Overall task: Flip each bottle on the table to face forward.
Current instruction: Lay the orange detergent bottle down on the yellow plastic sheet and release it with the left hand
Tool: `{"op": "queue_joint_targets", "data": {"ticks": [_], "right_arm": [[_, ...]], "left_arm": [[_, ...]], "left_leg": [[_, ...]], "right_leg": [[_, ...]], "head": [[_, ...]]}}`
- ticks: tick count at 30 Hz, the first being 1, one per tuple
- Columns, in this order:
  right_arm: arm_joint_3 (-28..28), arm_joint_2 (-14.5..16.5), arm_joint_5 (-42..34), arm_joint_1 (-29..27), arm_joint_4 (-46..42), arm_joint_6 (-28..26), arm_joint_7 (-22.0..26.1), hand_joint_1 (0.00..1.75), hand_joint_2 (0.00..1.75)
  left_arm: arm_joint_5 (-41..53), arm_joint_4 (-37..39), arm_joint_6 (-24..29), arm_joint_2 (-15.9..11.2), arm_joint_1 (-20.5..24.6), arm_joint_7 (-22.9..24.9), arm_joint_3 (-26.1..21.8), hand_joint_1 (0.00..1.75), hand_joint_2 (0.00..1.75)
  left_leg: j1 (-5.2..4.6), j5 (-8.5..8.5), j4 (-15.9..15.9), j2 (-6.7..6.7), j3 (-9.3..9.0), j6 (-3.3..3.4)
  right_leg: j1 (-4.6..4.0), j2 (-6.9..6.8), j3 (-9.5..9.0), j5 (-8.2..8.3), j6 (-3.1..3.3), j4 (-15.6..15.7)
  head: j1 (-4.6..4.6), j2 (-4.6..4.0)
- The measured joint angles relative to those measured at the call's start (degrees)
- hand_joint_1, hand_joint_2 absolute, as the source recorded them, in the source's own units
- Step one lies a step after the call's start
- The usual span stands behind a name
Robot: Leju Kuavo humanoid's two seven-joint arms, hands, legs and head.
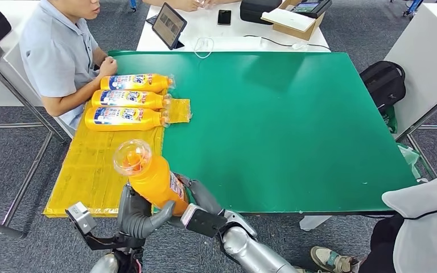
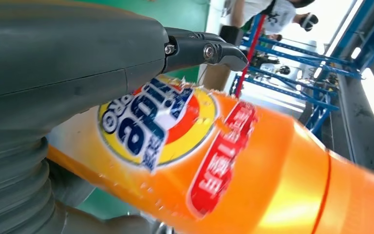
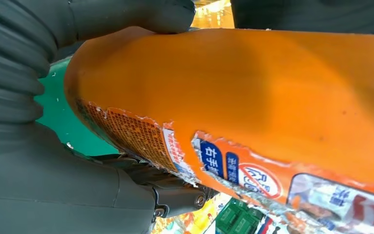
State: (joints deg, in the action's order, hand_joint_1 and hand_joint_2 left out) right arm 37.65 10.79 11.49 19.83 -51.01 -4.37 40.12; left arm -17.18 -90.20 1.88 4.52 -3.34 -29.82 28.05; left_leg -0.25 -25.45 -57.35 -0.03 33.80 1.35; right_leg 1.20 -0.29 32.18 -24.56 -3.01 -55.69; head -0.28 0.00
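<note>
Bottle [image 1: 151, 179] is held off the tabletop [image 1: 273, 131], near its front edge, cap end tilted up toward the camera. Both hands grip the body: left hand [image 1: 139, 216] wraps it from below and the side, right hand [image 1: 196, 199] closes on the opposite side. The left wrist view shows the front label under the left hand's dark fingers [image 2: 204, 51]; the right wrist view shows the back label beside the right hand's fingers [image 3: 126, 14]. A grip from two sides probably allows the bottle to be rotated about its long axis without slipping. Three bottles [image 1: 128, 99] lie side by side on the yellow mat [image 1: 91, 170], labels up, caps pointing right, likely as finished items. A person [image 1: 62, 51] sits beside them.
</note>
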Motion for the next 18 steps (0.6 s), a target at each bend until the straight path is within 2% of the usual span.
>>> {"op": "queue_joint_targets", "data": {"ticks": [1, 2, 6, 10, 13, 14, 16, 18], "right_arm": [[0.7, -0.2, 0.0, 0.2, 0.2, -0.4, 0.0, 1.75, 1.75], [1.3, -0.5, 0.1, 0.5, 0.4, -0.8, -0.1, 1.75, 1.75], [3.4, -1.4, 0.4, 1.2, 1.2, -2.7, -0.5, 1.75, 1.75], [5.3, -2.2, 1.2, 1.9, 1.9, -3.7, -0.6, 1.75, 1.75], [6.4, -2.7, 1.3, 2.2, 2.1, -3.8, -0.6, 1.67, 1.75], [6.6, -2.8, 1.2, 2.2, 2.1, -3.7, -0.5, 1.57, 1.75], [7.1, -3.1, 1.0, 2.2, 2.1, -3.7, -0.5, 0.73, 1.75], [7.6, -3.2, 0.4, 2.1, 2.1, -3.5, -0.4, 0.00, 0.87]], "left_arm": [[-0.5, 0.2, -0.3, 0.0, 0.0, 0.5, -0.1, 1.72, 1.75], [-0.8, 0.4, -0.5, 0.0, 0.1, 1.2, -0.2, 1.75, 1.75], [-0.9, 1.7, -1.1, -0.1, 0.7, 3.8, -0.6, 1.75, 1.75], [-0.6, 3.2, -3.3, -0.9, 1.3, 4.2, -0.6, 1.75, 1.75], [-0.1, 4.2, -5.4, -1.7, 1.8, 4.3, -0.6, 1.75, 1.75], [-0.1, 4.5, -6.4, -2.0, 1.9, 4.4, -0.6, 1.75, 1.75], [-0.5, 5.1, -8.3, -2.5, 2.3, 4.3, -0.7, 1.75, 1.75], [-1.3, 5.6, -10.0, -2.8, 2.5, 4.2, -0.8, 1.75, 1.75]], "left_leg": [[0.00, 0.00, 0.0, 0.00, 0.00, 0.00], [0.00, 0.00, 0.0, 0.00, 0.00, 0.00], [-0.01, 0.00, 0.0, 0.00, 0.01, 0.00], [-0.01, 0.00, 0.0, 0.01, 0.00, 0.00], [0.00, 0.00, 0.0, 0.01, 0.00, 0.00], [0.00, 0.00, 0.0, 0.02, 0.00, 0.00], [0.00, 0.00, 0.0, 0.02, 0.00, 0.00], [0.00, 0.00, 0.0, 0.02, 0.00, 0.00]], "right_leg": [[0.00, 0.00, 0.00, 0.00, 0.00, 0.0], [0.00, 0.00, 0.00, 0.00, 0.00, 0.0], [0.01, 0.00, 0.00, 0.00, 0.00, 0.0], [0.00, 0.00, 0.00, 0.00, 0.00, 0.0], [0.00, 0.01, 0.00, 0.00, 0.00, 0.0], [-0.01, 0.01, 0.01, 0.00, 0.00, 0.0], [-0.01, 0.01, 0.00, 0.00, 0.00, 0.0], [0.00, 0.01, 0.00, 0.00, 0.00, 0.0]], "head": [[0.00, 0.00], [0.00, 0.00], [0.01, 0.00], [-0.01, 0.00], [0.00, 0.00], [-0.01, 0.00], [-0.01, 0.00], [-0.01, 0.00]]}}
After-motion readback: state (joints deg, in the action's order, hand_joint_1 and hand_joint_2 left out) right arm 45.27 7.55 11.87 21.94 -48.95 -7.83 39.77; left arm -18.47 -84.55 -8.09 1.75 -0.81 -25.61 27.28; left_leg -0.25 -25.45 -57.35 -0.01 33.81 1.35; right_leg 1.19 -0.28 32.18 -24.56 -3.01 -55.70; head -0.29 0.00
